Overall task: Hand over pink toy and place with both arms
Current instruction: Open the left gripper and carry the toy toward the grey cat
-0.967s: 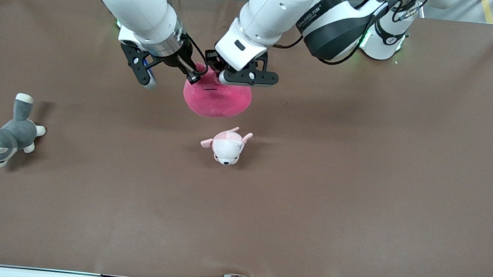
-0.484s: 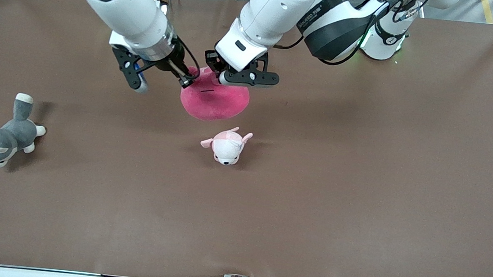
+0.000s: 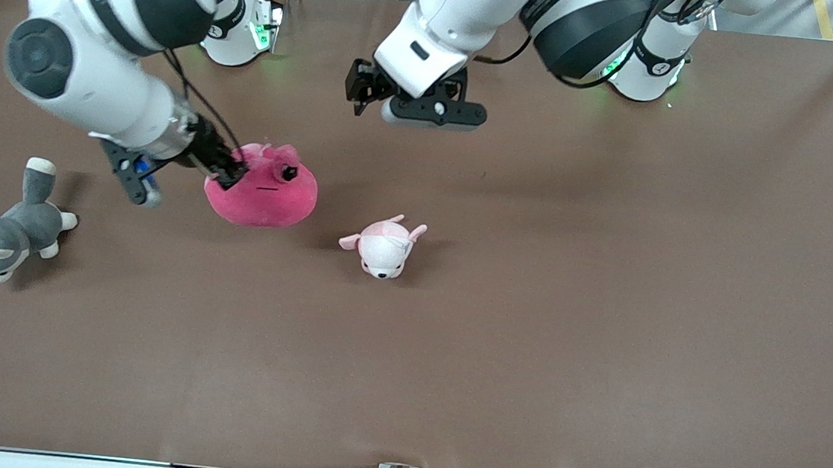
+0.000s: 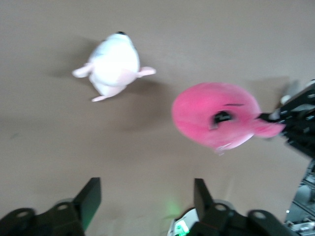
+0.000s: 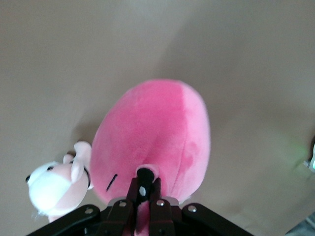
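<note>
over the right arm's end of the bench, the right claw is pinched shut on the pink toy, gripping a small flap of plush at the toy's edge. in the right wrist view the two fingers sit tight together with pink fabric squeezed between them, and the toy's round body hangs out past the fingertips. the toy's dark eye and thin mouth line show on its upper face in the front view. its underside hangs well clear of the bench; only a faint shadow lies off to the side.

the left claw hangs over bare bench closer to the robot bases, well apart from the pink toy, and holds nothing. in the left wrist view its fingers stand wide apart with only brown surface between them, and the toy and the right claw show farther off.

a small pale pink-and-white puppy plush lies on the bench near the middle, a little nearer to the front camera than the pink toy and apart from it. a grey-and-white husky plush lies at the right arm's end of the bench, nearer to the front camera than the pink toy and well apart from it.
</note>
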